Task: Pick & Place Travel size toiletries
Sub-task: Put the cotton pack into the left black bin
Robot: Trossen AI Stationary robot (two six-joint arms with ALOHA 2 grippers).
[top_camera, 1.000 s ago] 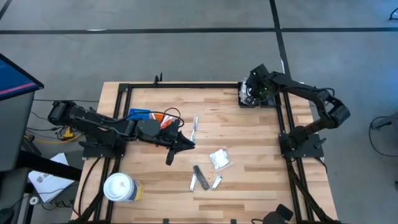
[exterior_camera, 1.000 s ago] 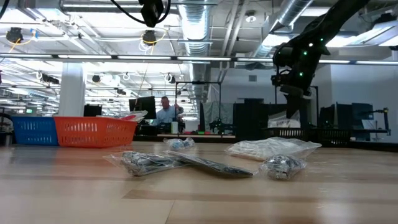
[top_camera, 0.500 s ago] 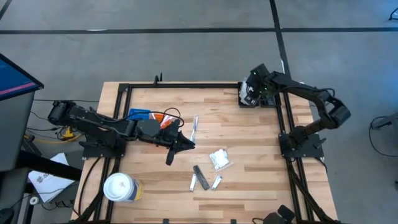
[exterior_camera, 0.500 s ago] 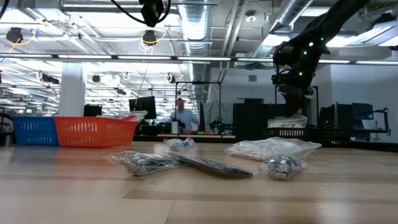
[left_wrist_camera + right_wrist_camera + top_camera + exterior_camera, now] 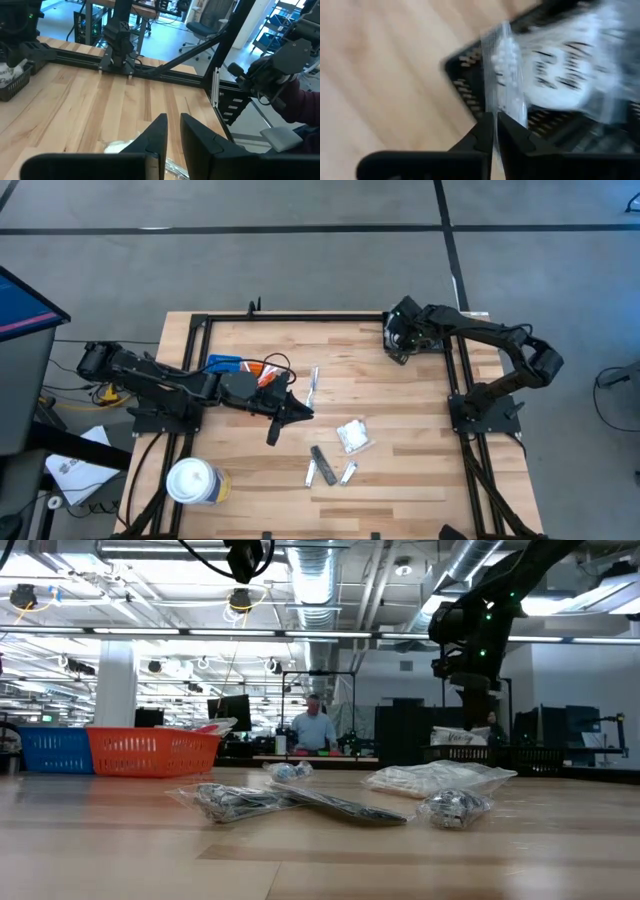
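My right gripper (image 5: 495, 116) hangs at the table's far right corner (image 5: 398, 342), by the rim of a black lattice basket (image 5: 465, 90), shut on a clear packet with white contents (image 5: 506, 70). Another white packet with print (image 5: 565, 75) lies in the basket. On the table's middle lie a white packet (image 5: 352, 437), dark grey sticks (image 5: 322, 463), a small packet (image 5: 348, 473) and a thin toothbrush-like stick (image 5: 313, 385). My left gripper (image 5: 298, 412) waits left of them, its fingers (image 5: 157, 132) a narrow gap apart, holding nothing. My right gripper pinches the clear packet by one narrow end (image 5: 496, 107) between its two fingertips. The rest of the packet reaches away from the fingers over the basket's rim. The view is blurred, so I cannot tell whether its far end rests on the basket.
Blue and orange ribbed trays (image 5: 120, 750) stand at the far left, partly under my left arm (image 5: 235, 365). A big white lidded cup (image 5: 192, 482) stands at the near left. A dark frame (image 5: 300, 318) rims the table. A person (image 5: 318, 730) moves behind the table.
My right gripper has shifted a little toward the table's near side. In the low view a white packet is still in sight below it. The person behind has walked to the right.
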